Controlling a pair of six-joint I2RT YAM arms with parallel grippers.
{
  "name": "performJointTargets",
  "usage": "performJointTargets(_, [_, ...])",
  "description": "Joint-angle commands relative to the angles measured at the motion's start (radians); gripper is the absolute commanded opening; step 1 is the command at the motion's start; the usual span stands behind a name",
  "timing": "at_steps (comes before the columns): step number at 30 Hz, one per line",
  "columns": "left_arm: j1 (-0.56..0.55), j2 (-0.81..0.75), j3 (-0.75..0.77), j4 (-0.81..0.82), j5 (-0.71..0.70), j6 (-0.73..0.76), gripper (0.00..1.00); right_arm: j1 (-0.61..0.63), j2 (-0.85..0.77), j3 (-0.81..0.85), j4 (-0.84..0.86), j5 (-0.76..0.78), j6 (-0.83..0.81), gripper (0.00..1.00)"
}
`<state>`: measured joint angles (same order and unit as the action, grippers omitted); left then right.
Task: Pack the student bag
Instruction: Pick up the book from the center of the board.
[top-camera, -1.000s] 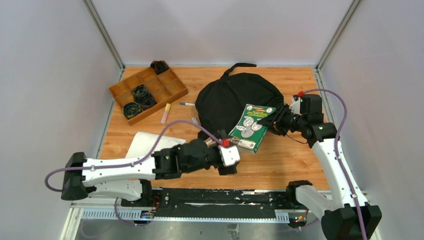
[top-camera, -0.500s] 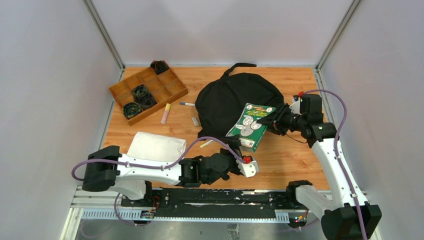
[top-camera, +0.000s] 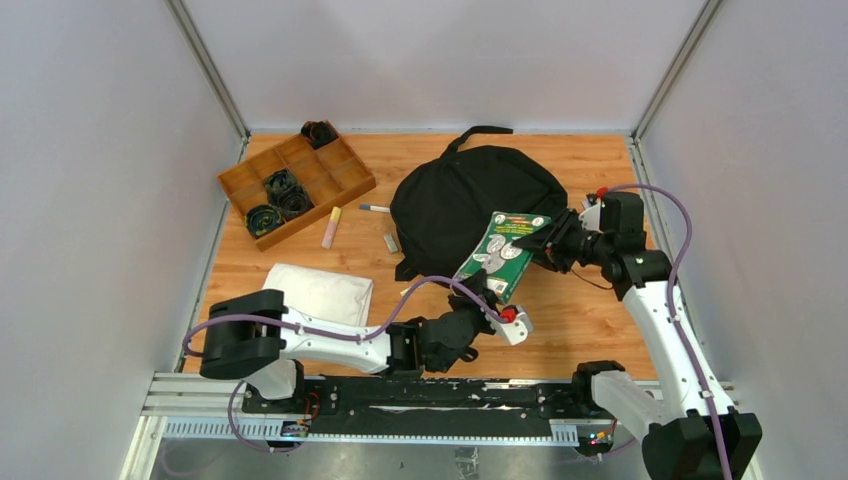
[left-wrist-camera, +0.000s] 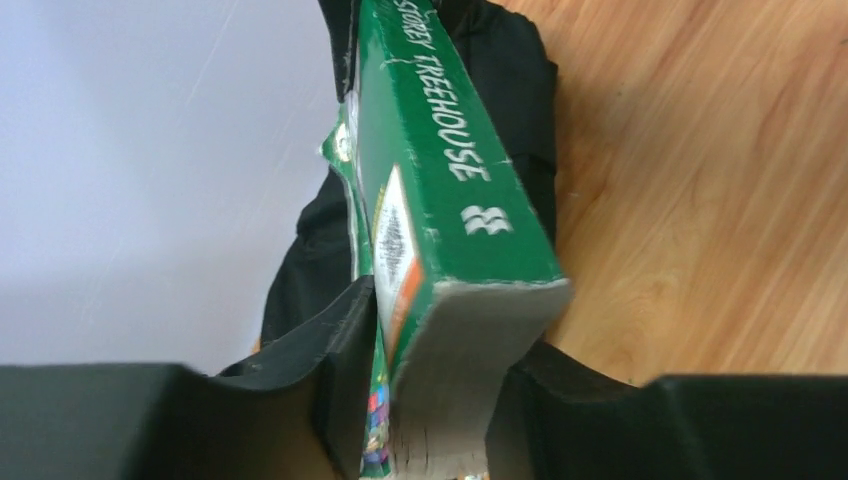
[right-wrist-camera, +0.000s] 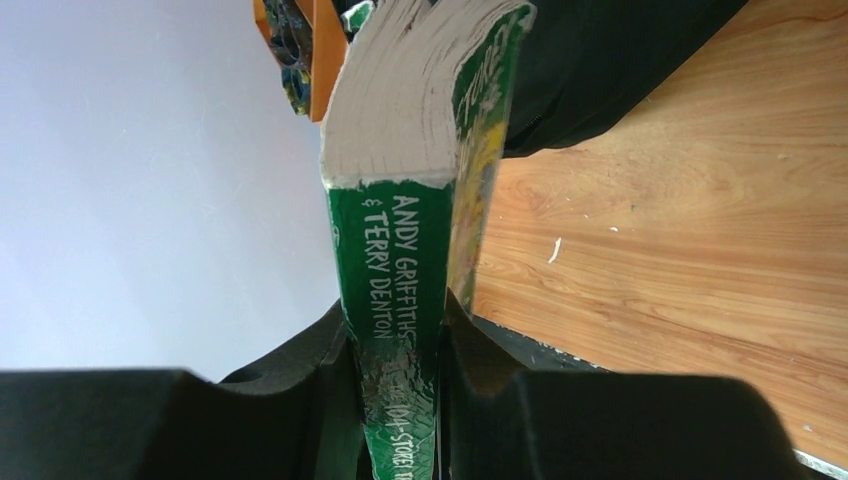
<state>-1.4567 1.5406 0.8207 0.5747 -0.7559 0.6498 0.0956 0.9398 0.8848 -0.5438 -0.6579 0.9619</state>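
Note:
The student bag (top-camera: 465, 200) is a black backpack lying flat mid-table, loop handle toward the back. A green paperback book (top-camera: 505, 255) is held tilted over the bag's right front edge. My right gripper (top-camera: 546, 243) is shut on the book's far end, pinching the spine (right-wrist-camera: 400, 250) between its fingers (right-wrist-camera: 395, 325). My left gripper (top-camera: 490, 298) has come up at the book's near corner. In the left wrist view its pads (left-wrist-camera: 345, 330) press the cover and the page block (left-wrist-camera: 440, 190). The bag's black fabric (left-wrist-camera: 510, 90) shows behind the book.
A brown wooden compartment tray (top-camera: 330, 185) with black coiled items sits back left. A folded white cloth (top-camera: 315, 292) lies front left. A yellow-pink marker (top-camera: 331, 227), a pen (top-camera: 374, 208), a small eraser (top-camera: 391, 242) and a short stick (top-camera: 412, 288) lie left of the bag.
My left arm swung right and forward to the book's near corner, and its jaws closed in on the book. The right gripper kept its hold; the book tilted up slightly.

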Motion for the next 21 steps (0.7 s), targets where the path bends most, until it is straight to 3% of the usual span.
performJointTargets(1, [-0.005, 0.042, 0.019, 0.175, -0.126, 0.046, 0.27, -0.008, -0.038, -0.007, 0.056, -0.060, 0.037, 0.00])
performJointTargets(3, [-0.002, 0.033, 0.026, 0.176, -0.154, 0.027, 0.02, -0.009, -0.045, -0.011, 0.066, -0.060, 0.032, 0.05])
performJointTargets(6, [0.032, -0.051, 0.076, -0.042, -0.121, -0.117, 0.00, -0.013, -0.052, 0.012, 0.065, -0.050, -0.003, 0.53])
performJointTargets(10, [0.133, -0.214, 0.136, -0.371, 0.038, -0.413, 0.00, -0.033, -0.055, 0.107, 0.008, -0.001, -0.115, 0.81])
performJointTargets(14, [0.265, -0.371, 0.217, -0.678, 0.192, -0.620, 0.00, -0.034, -0.038, 0.245, -0.110, 0.151, -0.270, 0.84])
performJointTargets(17, [0.415, -0.468, 0.261, -0.830, 0.339, -0.784, 0.00, -0.028, -0.023, 0.293, -0.091, 0.220, -0.377, 0.84])
performJointTargets(21, [0.758, -0.514, 0.314, -0.977, 0.755, -1.066, 0.00, 0.117, 0.022, 0.302, -0.003, 0.356, -0.498, 0.80])
